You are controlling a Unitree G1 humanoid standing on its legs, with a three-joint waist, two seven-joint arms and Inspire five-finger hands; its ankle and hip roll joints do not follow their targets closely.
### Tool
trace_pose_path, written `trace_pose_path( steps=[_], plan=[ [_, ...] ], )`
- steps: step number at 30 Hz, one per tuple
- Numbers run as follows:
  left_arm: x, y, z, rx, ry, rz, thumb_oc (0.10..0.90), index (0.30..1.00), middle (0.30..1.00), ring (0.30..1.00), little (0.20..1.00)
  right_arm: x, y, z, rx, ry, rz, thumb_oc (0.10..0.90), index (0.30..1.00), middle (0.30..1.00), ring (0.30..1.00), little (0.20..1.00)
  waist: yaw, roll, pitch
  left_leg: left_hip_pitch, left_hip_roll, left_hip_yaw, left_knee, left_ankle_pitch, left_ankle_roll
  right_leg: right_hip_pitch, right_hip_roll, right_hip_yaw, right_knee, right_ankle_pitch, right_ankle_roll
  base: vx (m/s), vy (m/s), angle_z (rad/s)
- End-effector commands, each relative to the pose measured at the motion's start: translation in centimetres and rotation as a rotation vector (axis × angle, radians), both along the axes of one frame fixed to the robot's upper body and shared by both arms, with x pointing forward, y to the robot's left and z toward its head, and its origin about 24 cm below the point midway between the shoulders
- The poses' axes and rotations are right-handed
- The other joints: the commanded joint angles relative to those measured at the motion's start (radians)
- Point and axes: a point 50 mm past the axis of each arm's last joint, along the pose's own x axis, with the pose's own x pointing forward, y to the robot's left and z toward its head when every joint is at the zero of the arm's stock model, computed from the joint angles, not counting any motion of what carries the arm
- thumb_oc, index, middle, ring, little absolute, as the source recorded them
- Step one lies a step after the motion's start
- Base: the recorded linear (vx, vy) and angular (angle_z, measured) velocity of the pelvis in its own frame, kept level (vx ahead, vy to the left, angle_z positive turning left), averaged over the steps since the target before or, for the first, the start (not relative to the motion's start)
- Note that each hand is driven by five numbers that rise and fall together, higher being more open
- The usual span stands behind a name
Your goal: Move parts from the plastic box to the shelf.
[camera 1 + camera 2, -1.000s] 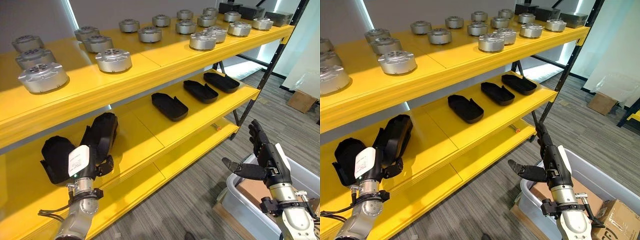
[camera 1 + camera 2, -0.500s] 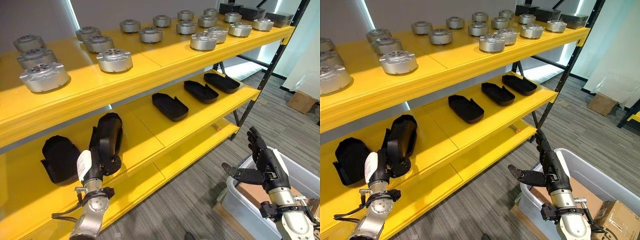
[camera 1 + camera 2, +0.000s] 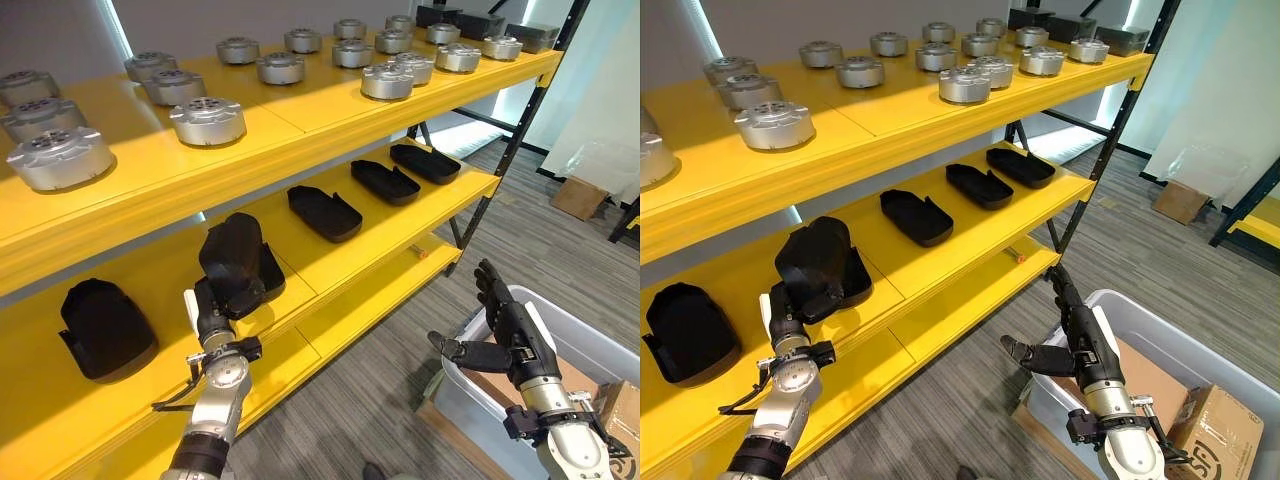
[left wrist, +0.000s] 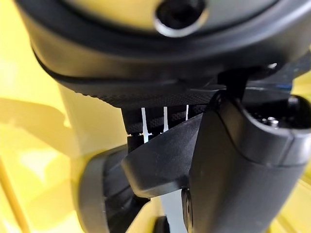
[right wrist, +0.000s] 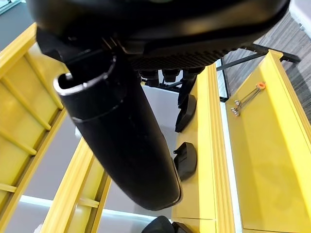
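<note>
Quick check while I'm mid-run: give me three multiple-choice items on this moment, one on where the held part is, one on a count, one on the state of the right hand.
1. Where is the black part that the left hand grips?
A. In the plastic box
B. At the middle shelf
C. On the top shelf

2. How many black parts lie in the row on the right half of the middle shelf?
A. One
B. Three
C. Five

3. How is the right hand?
A. Open and empty above the plastic box
B. Closed on a silver part
C. Pressed flat on the floor

Answers:
1 B, the part is held over the middle shelf, right of another black part.
2 B, three lie in a row.
3 A, its fingers are straight and hold nothing.
</note>
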Motion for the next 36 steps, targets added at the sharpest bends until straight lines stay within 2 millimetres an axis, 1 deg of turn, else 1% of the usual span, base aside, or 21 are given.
trace_pose_path(
  steps=[1, 5, 7, 8, 11, 13, 14, 15, 19, 20, 23, 27, 28, 30, 32, 36],
  plan=[
    [4.3, 0.0, 8.8, 0.015, -0.41, 0.027, 0.4, 0.3, 0.3, 0.3, 0.3, 1.4, 0.8, 5.8, -0.02, -0.329, 0.025, 0.9, 1.0, 1.0, 1.0, 1.0, 0.005, 0.003, -0.002, 0.129, -0.029, 0.014, -0.002, -0.115, 0.002, 0.02, 0.081, -0.008, 0.005, -0.018, 0.012, 0.01, 0.005, -0.05],
    [4.5, -0.1, 9.9, -0.028, -0.459, 0.054, 0.4, 0.3, 0.3, 0.3, 0.3, 1.4, 0.9, 6.0, -0.023, -0.338, 0.025, 0.9, 1.0, 1.0, 1.0, 1.0, -0.004, 0.0, -0.002, 0.128, -0.028, 0.02, -0.002, -0.117, 0.002, 0.013, 0.083, 0.001, 0.005, -0.014, 0.014, 0.0, -0.001, -0.07],
    [4.5, 0.0, 10.0, -0.035, -0.466, 0.066, 0.4, 0.3, 0.3, 0.3, 0.3, 1.4, 0.9, 6.0, -0.023, -0.339, 0.027, 0.9, 1.0, 1.0, 1.0, 1.0, -0.006, 0.0, -0.002, 0.128, -0.028, 0.022, -0.002, -0.117, 0.001, 0.01, 0.084, 0.003, 0.006, -0.013, 0.015, 0.0, 0.0, -0.05],
    [4.5, 0.2, 10.3, -0.042, -0.481, 0.088, 0.4, 0.3, 0.3, 0.3, 0.3, 1.4, 1.0, 6.0, -0.024, -0.342, 0.026, 0.9, 1.0, 1.0, 1.0, 1.0, -0.008, -0.001, -0.003, 0.128, -0.028, 0.026, -0.002, -0.117, 0.0, 0.008, 0.085, 0.006, 0.006, -0.012, 0.015, 0.01, -0.003, -0.09],
    [4.2, 0.1, 11.0, -0.029, -0.52, 0.087, 0.4, 0.3, 0.3, 0.3, 0.3, 1.4, 1.1, 6.2, -0.035, -0.352, 0.029, 0.9, 1.0, 1.0, 1.0, 1.0, -0.007, -0.003, -0.004, 0.129, -0.027, 0.029, -0.002, -0.117, -0.001, 0.008, 0.088, 0.011, 0.006, -0.011, 0.016, 0.01, -0.007, -0.11],
    [4.1, 0.1, 11.1, -0.019, -0.527, 0.089, 0.4, 0.3, 0.3, 0.3, 0.3, 1.4, 1.0, 6.3, -0.037, -0.353, 0.027, 0.9, 1.0, 1.0, 1.0, 1.0, -0.006, -0.004, -0.004, 0.13, -0.028, 0.029, -0.002, -0.117, 0.0, 0.009, 0.088, 0.011, 0.006, -0.012, 0.016, 0.0, 0.0, 0.0],
    [3.4, 0.3, 11.2, -0.002, -0.549, 0.096, 0.4, 0.3, 0.3, 0.3, 0.3, 1.4, 1.1, 6.4, -0.039, -0.362, 0.031, 0.9, 1.0, 1.0, 1.0, 1.0, -0.001, -0.005, -0.006, 0.134, -0.028, 0.027, -0.002, -0.119, 0.0, 0.013, 0.087, 0.011, 0.007, -0.013, 0.015, 0.0, 0.0, 0.0],
    [3.2, 0.4, 11.3, 0.006, -0.558, 0.093, 0.4, 0.3, 0.3, 0.3, 0.3, 1.4, 1.0, 6.5, -0.04, -0.364, 0.032, 0.9, 1.0, 1.0, 1.0, 1.0, 0.002, -0.006, -0.006, 0.134, -0.028, 0.025, -0.002, -0.12, 0.0, 0.014, 0.086, 0.009, 0.007, -0.014, 0.015, 0.0, 0.0, 0.0],
    [3.2, 0.4, 11.3, 0.006, -0.557, 0.093, 0.4, 0.3, 0.3, 0.3, 0.3, 1.4, 1.0, 6.5, -0.04, -0.364, 0.033, 0.9, 1.0, 1.0, 1.0, 1.0, 0.001, -0.006, -0.006, 0.135, -0.028, 0.025, -0.002, -0.12, 0.0, 0.015, 0.086, 0.009, 0.007, -0.014, 0.015, 0.0, 0.0, 0.0],
    [2.1, 0.5, 11.6, 0.05, -0.595, 0.062, 0.4, 0.3, 0.3, 0.3, 0.3, 1.5, 1.0, 6.8, -0.055, -0.382, 0.037, 0.9, 1.0, 1.0, 1.0, 1.0, 0.013, -0.006, -0.006, 0.137, -0.029, 0.016, -0.002, -0.12, 0.002, 0.022, 0.083, 0.001, 0.006, -0.016, 0.013, 0.0, 0.0, 0.0],
    [0.7, 0.7, 11.7, 0.099, -0.624, 0.015, 0.4, 0.3, 0.3, 0.3, 0.3, 1.6, 0.7, 7.2, -0.07, -0.399, 0.034, 0.9, 1.0, 1.0, 1.0, 1.0, 0.026, -0.006, -0.005, 0.133, -0.03, 0.007, -0.002, -0.119, 0.003, 0.024, 0.08, -0.009, 0.007, -0.017, 0.013, -0.01, 0.007, 0.04],
    [-1.2, 1.6, 11.6, 0.199, -0.63, -0.017, 0.4, 0.3, 0.3, 0.3, 0.3, 1.7, 0.2, 7.2, -0.07, -0.4, 0.029, 0.9, 1.0, 1.0, 1.0, 1.0, 0.048, -0.011, -0.006, 0.133, -0.031, -0.002, -0.002, -0.118, 0.005, 0.029, 0.077, -0.017, 0.007, -0.018, 0.012, -0.01, 0.003, 0.09],
    [-1.5, 1.8, 11.4, 0.202, -0.623, -0.02, 0.4, 0.3, 0.3, 0.3, 0.3, 1.8, 0.2, 7.2, -0.067, -0.397, 0.029, 0.9, 1.0, 1.0, 1.0, 1.0, 0.053, -0.013, -0.007, 0.128, -0.031, -0.003, -0.002, -0.112, 0.004, 0.025, 0.077, -0.017, 0.006, -0.013, 0.01, -0.01, 0.004, 0.09],
    [-1.9, 1.9, 11.2, 0.215, -0.614, -0.025, 0.4, 0.3, 0.3, 0.3, 0.3, 1.8, 0.1, 7.1, -0.069, -0.393, 0.029, 0.9, 1.0, 1.0, 1.0, 1.0, 0.055, -0.012, -0.008, 0.131, -0.031, -0.007, -0.002, -0.117, 0.005, 0.029, 0.077, -0.021, 0.007, -0.018, 0.011, -0.01, 0.001, 0.09],
    [-2.7, 2.0, 11.1, 0.26, -0.612, -0.062, 0.4, 0.3, 0.3, 0.3, 0.3, 1.8, -0.1, 7.1, -0.072, -0.389, 0.028, 0.9, 1.0, 1.0, 1.0, 1.0, 0.069, -0.016, -0.01, 0.125, -0.031, -0.012, -0.002, -0.109, 0.005, 0.026, 0.075, -0.027, 0.005, -0.012, 0.008, -0.04, -0.002, 0.13],
    [-3.4, 2.2, 11.2, 0.318, -0.608, -0.081, 0.4, 0.3, 0.3, 0.3, 0.3, 1.8, -0.3, 7.0, -0.071, -0.385, 0.026, 0.9, 1.0, 1.0, 1.0, 1.0, 0.079, -0.017, -0.011, 0.12, -0.032, -0.021, -0.002, -0.107, 0.006, 0.027, 0.072, -0.038, 0.006, -0.012, 0.007, -0.03, 0.01, 0.12]
  ],
)
